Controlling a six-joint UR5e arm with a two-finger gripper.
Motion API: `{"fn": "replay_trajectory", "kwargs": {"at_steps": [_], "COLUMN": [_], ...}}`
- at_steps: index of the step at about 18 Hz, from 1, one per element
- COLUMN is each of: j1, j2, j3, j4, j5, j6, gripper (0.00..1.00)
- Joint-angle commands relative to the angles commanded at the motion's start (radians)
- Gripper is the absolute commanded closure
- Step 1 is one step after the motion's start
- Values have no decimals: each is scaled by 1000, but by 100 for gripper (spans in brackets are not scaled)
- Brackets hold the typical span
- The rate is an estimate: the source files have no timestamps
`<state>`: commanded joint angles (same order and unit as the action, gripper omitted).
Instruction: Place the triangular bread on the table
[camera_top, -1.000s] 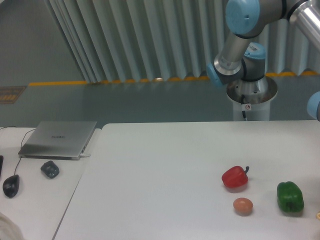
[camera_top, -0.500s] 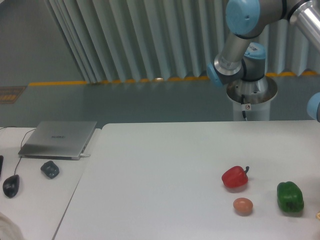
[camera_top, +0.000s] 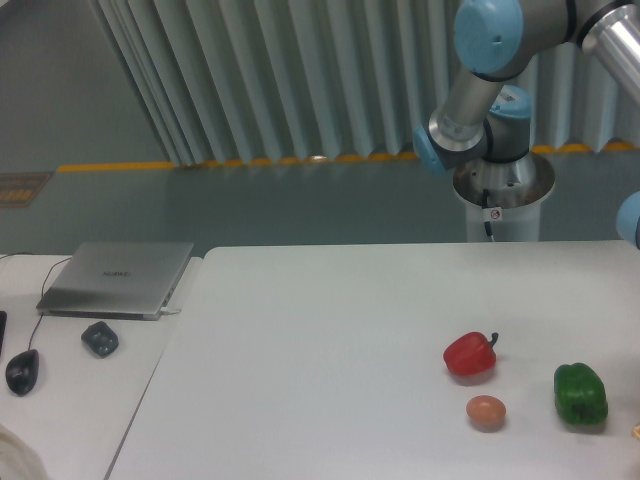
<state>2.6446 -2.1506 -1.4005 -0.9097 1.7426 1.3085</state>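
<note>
Sitting far left on the side desk (camera_top: 70, 400) are a black mouse (camera_top: 22, 371), a small dark gray lump (camera_top: 100, 338), and a closed silver laptop (camera_top: 118, 278) behind them. The desk meets the big white table (camera_top: 320, 380) along a slanted seam. From that seam, the table's left and middle parts are bare white all the way to the back edge. Things only show up near the right side. A red pepper (camera_top: 470, 355) sits there, with a small round peach-brown ball (camera_top: 486, 411) just in front of it, close but not touching. Further right is a green pepper (camera_top: 581, 393), apart from both. At the very right edge of the picture, low down, a tiny orange sliver (camera_top: 636, 432) peeks in; it is too cut off to tell if it is the triangular bread. The robot arm (camera_top: 485, 90) is up high at the back right. Its pincer is out of the picture, so I cannot tell how it is set.
</note>
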Motion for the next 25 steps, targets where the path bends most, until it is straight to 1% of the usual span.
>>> {"fn": "replay_trajectory", "kwargs": {"at_steps": [2,11,12,13,15,20,22,25], "j1": [0,0,0,0,2,9,9,9], "j2": [-9,-17,-17,-15,-12,-8,-8,-8], "j3": [-2,0,0,0,0,-8,-8,-6], "j4": [21,23,22,21,20,17,17,15], "j5": [0,0,0,0,0,-3,-2,0], "j6": [0,2,3,5,11,12,12,6], "gripper": [0,0,3,11,22,34,36,48]}}
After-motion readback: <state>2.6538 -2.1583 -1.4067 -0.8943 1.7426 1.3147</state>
